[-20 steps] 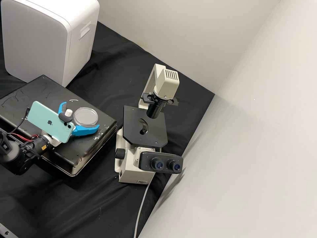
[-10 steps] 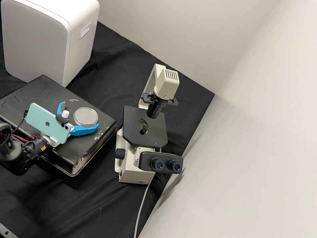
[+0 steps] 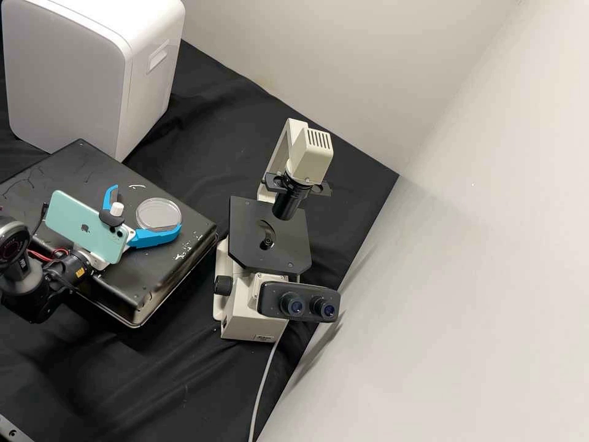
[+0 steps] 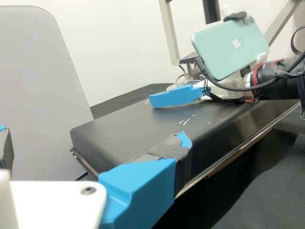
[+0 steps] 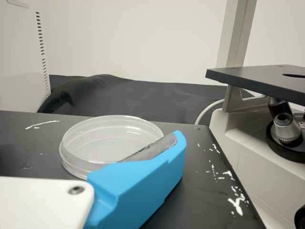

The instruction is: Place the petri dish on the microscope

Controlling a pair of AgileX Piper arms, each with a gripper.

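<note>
A: How does the right gripper point(image 3: 147, 207) stand?

B: Spread, with its blue fingers point(image 5: 143, 176) at ten and six o'clock of the petri dish point(image 3: 159, 215), which rests unlifted on the black case point(image 3: 80, 166).

A: Best way on?

B: I'd close gently on the rim and lift level. Then carry toward three o'clock, clear the edge of the microscope stage point(image 3: 288, 245), and keep under the dark lens tube point(image 3: 286, 202).
</note>
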